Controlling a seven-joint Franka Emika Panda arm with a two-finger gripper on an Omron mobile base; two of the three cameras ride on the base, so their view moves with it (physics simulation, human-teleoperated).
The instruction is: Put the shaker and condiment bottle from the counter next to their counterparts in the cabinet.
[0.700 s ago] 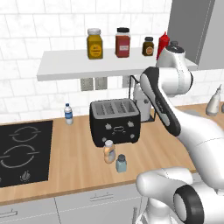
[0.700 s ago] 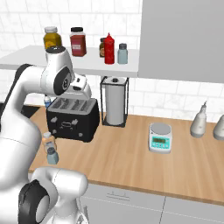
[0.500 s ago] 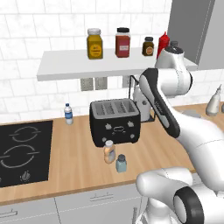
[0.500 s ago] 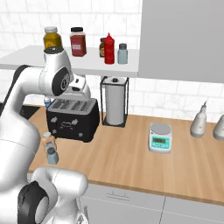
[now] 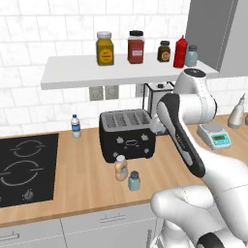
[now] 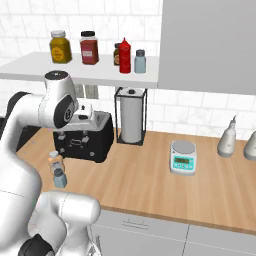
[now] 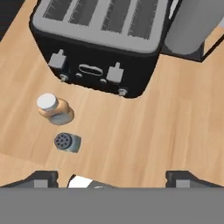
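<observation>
Long wood-grain desk [image 5: 87, 174] under a boxy black toaster [image 5: 127, 134] with a grey slotted top. Above the toaster, flat white cabinet [image 5: 121, 73] shelf bearing a pointed red squeeze bottle [image 5: 180, 51] and a small glassy shaker twin [image 5: 192, 55]. Above the toaster's front, pincer [image 7: 112, 177] spread wide, grasping nothing. Just before the toaster's front, rounded orange-brown condiment bottle [image 7: 54, 109], upright; just beside it, smaller blue-grey shaker [image 7: 67, 141] with perforated dark cap.

Shaker [image 5: 134, 180] beside condiment bottle [image 5: 121, 168], before toaster [image 5: 127, 134].
</observation>
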